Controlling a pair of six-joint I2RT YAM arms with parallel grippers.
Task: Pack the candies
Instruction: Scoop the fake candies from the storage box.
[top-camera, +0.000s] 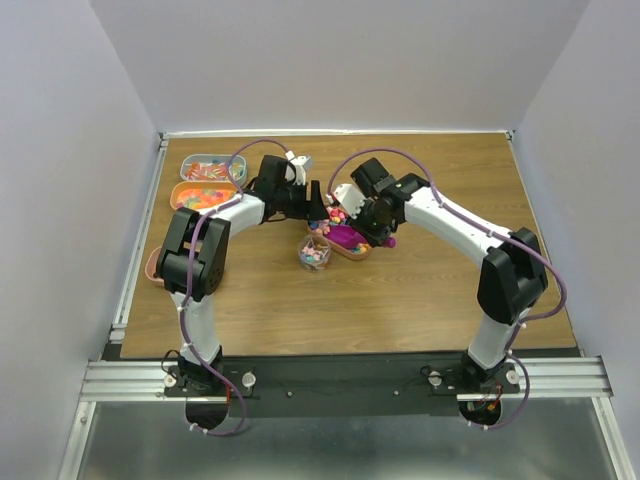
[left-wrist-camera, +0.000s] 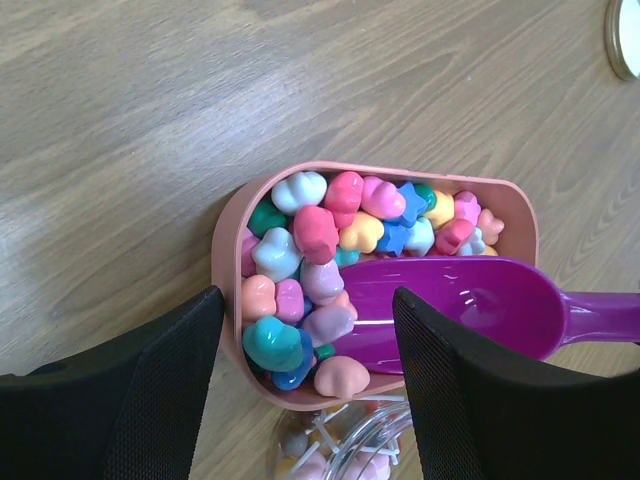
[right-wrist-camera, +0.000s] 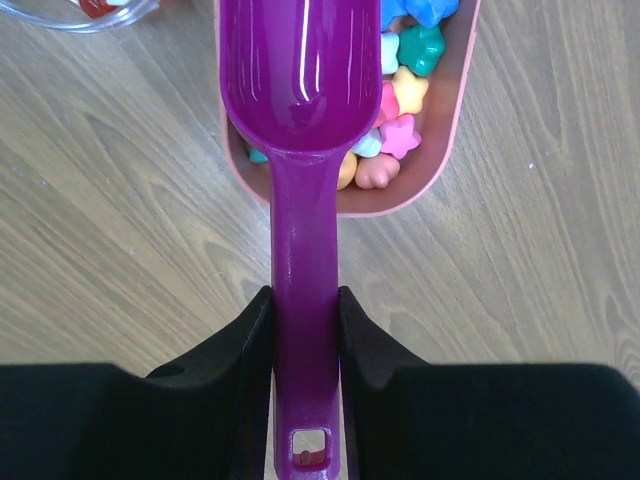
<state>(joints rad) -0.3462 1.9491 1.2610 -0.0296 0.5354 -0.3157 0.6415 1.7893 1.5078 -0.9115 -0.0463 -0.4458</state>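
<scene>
The right end effector (right-wrist-camera: 305, 320) is pinched tight on the handle of a magenta scoop (right-wrist-camera: 300, 80), one finger on either side of the shaft, low down near the hanging hole. From there the scoop runs straight out ahead of the wrist, and its bowl lies inside a salmon-pink oblong tray (left-wrist-camera: 228, 230), open side up and, as far as I can see, with nothing in it.

The left end effector (left-wrist-camera: 308, 310) hangs over the rounded end of that tray with its fingers spread wide, gripping nothing. I can't tell whether they touch the rim.

The candies (left-wrist-camera: 300, 250) are heaped in the tray beside and under the scoop bowl: glossy little hearts, stars and lumps in pastel colours. They look hard, light and slick, so I'd expect them to slide and roll. Pinching one at a time seems hopeless; getting the scoop lip under the heap is the sensible hold.

They lie jumbled with no common heading. The heap follows the tray's length, and the scoop's long axis lies along that same line.

A clear jar (left-wrist-camera: 345, 450) with some candies inside stands just beside the tray on the wooden bench (left-wrist-camera: 150, 120).
</scene>
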